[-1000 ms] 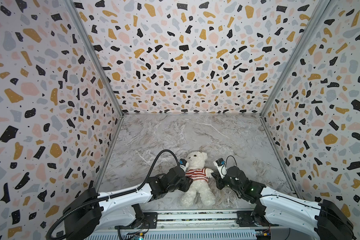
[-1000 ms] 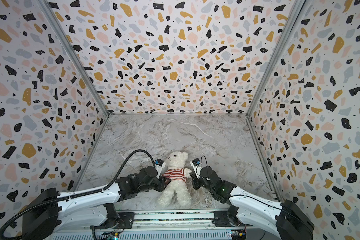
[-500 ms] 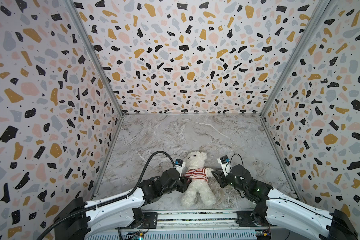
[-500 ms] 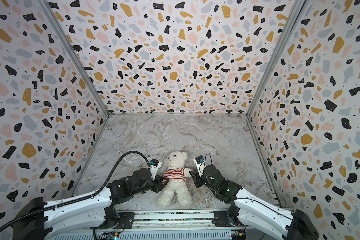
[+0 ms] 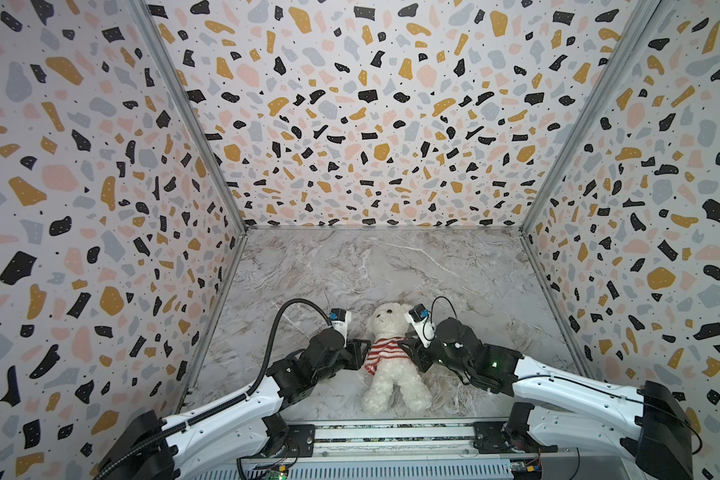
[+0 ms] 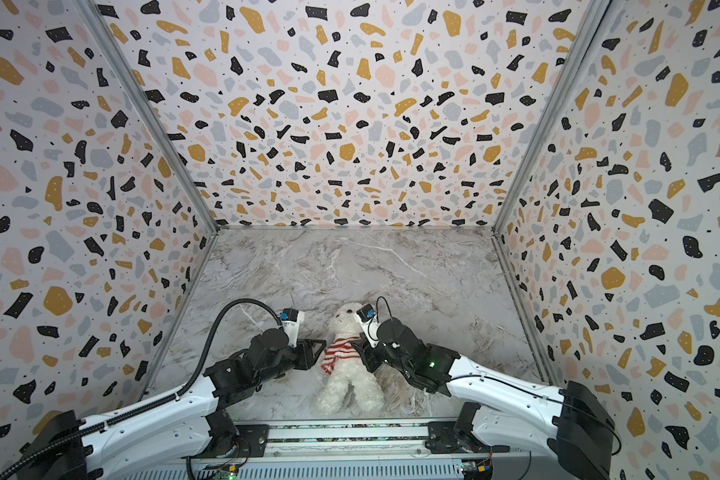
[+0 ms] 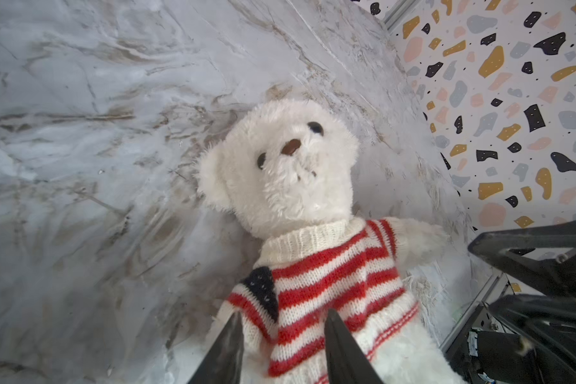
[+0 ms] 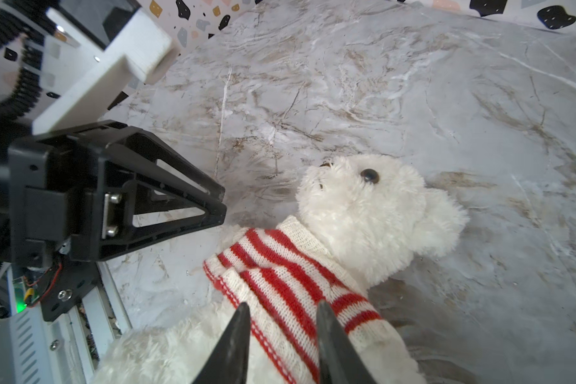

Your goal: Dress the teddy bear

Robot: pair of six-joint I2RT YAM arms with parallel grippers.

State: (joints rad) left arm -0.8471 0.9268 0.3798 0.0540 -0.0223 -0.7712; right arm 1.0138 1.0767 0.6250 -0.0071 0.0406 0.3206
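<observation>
Small fluffy white teddy bear (image 5: pixel 393 384) lies face-up near the grey marble table's (image 5: pixel 371 266) front edge, with the red-and-white striped knit top (image 7: pixel 333 276) over its chest; left gripper (image 7: pixel 283 316) and right gripper (image 8: pixel 281 307) flank it, jaws part-open and raised clear of the hem with nothing clearly pinched, probably set to tug it down.

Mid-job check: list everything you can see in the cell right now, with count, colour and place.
teddy bear: one, fluffy white, on its back near the table's front edge, between the hands
knit top: one, red-and-white stripes with a navy patch, on the bear's torso, collar at the neck
table: one, grey marble pattern, floor of the cell
walls: three, terrazzo speckle, left, back and right
rail: one, metal, along the front edge
arms: two, white and black, reaching in from the front corners
left hand: one, black, fingers apart, by the top's navy-patch side
right hand: one, black, fingers apart, by the top's other side
</observation>
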